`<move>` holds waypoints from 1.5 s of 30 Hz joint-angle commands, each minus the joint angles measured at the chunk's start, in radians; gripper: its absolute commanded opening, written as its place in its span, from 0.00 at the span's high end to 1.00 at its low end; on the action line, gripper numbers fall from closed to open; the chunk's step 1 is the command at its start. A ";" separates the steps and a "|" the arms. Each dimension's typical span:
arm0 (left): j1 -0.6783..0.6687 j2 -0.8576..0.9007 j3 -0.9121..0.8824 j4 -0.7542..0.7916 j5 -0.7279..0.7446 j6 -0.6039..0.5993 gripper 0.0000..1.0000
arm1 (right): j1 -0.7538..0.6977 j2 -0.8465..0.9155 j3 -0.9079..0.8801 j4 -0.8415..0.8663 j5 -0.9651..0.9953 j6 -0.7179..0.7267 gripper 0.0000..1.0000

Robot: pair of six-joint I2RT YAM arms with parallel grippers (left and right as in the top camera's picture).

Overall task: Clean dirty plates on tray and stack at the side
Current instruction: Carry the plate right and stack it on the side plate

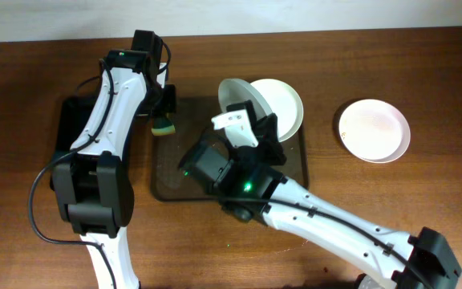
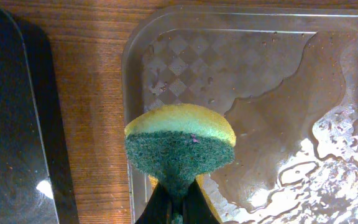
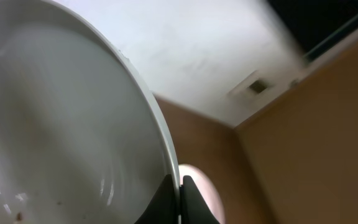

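Note:
My right gripper [image 1: 257, 120] is shut on the rim of a white plate [image 1: 237, 96] and holds it tilted on edge above the brown tray [image 1: 175, 181]. In the right wrist view the fingers [image 3: 180, 186] pinch that plate [image 3: 55, 124], which has small brown specks. A second plate [image 1: 285, 104] lies on the tray behind it. A third plate [image 1: 374, 130] lies on the table to the right. My left gripper [image 1: 165, 108] is shut on a yellow-green sponge [image 2: 180, 140] over the tray's wet left end [image 2: 278, 74].
A black tray [image 1: 66, 120] lies left of the brown tray under the left arm; it also shows in the left wrist view [image 2: 11, 124]. Water pools on the brown tray [image 2: 316, 155]. Bare wooden table [image 1: 423, 64] lies around.

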 commanded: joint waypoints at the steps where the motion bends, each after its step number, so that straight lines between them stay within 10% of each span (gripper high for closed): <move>1: 0.003 -0.028 0.013 0.005 0.014 0.017 0.99 | 0.054 -0.028 0.017 0.012 0.229 0.000 0.96; 10: 0.003 -0.028 0.013 0.005 0.014 0.017 1.00 | 0.056 -0.028 0.017 0.018 0.191 0.056 0.96; 15: 0.003 -0.028 0.011 0.005 0.014 0.017 0.99 | -0.039 -0.046 0.017 -0.029 -0.166 0.163 0.96; 27: 0.003 -0.027 0.003 0.006 0.014 0.017 0.99 | -0.806 -0.149 0.016 -0.167 -1.163 0.202 0.96; 34: 0.003 -0.027 0.003 0.022 0.015 0.017 0.99 | -1.252 -0.044 0.016 -0.162 -1.253 0.164 0.96; 42: 0.003 -0.027 0.003 0.027 0.015 0.017 0.99 | -1.350 0.181 0.016 -0.057 -1.253 0.162 0.96; 44: 0.003 -0.027 0.003 0.028 0.015 0.017 1.00 | -1.348 0.233 0.016 -0.038 -1.253 0.162 0.75; 45: 0.003 -0.027 0.003 0.028 0.015 0.017 0.99 | -1.348 0.250 0.016 -0.036 -1.253 0.162 0.44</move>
